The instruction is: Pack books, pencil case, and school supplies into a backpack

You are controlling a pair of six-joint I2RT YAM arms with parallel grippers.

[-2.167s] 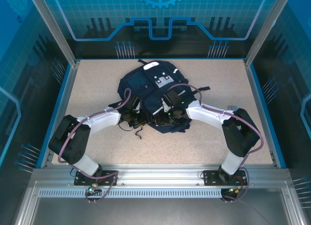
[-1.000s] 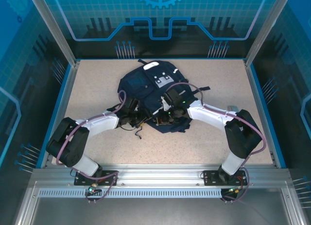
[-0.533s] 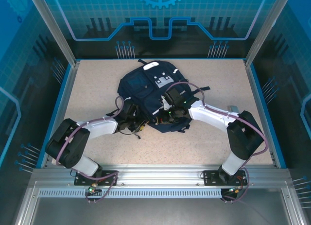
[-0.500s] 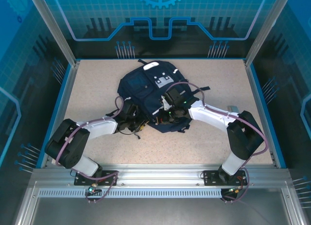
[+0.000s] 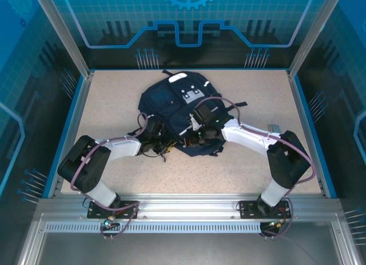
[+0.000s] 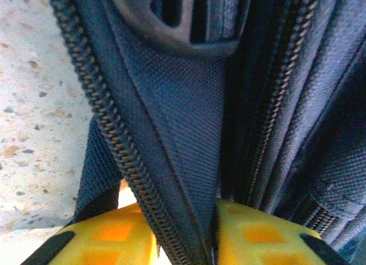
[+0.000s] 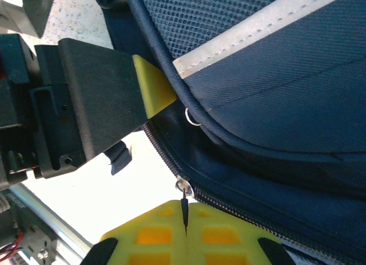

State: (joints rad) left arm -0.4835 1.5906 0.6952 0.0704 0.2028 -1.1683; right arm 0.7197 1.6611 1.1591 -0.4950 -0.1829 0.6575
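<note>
1. The backpack (image 5: 177, 102) lies on the table (image 5: 108, 99), around its middle and toward the far side.
2. The left gripper (image 5: 162, 143) is at the backpack's near left edge. A fold of the backpack sits between its fingers, touching both.
3. The right gripper (image 5: 195, 140) is at the backpack's near edge, just right of the left gripper.
4. The zipper pull (image 7: 184, 205) is pinched between the right gripper's fingers, with the left gripper just beside it.
</note>
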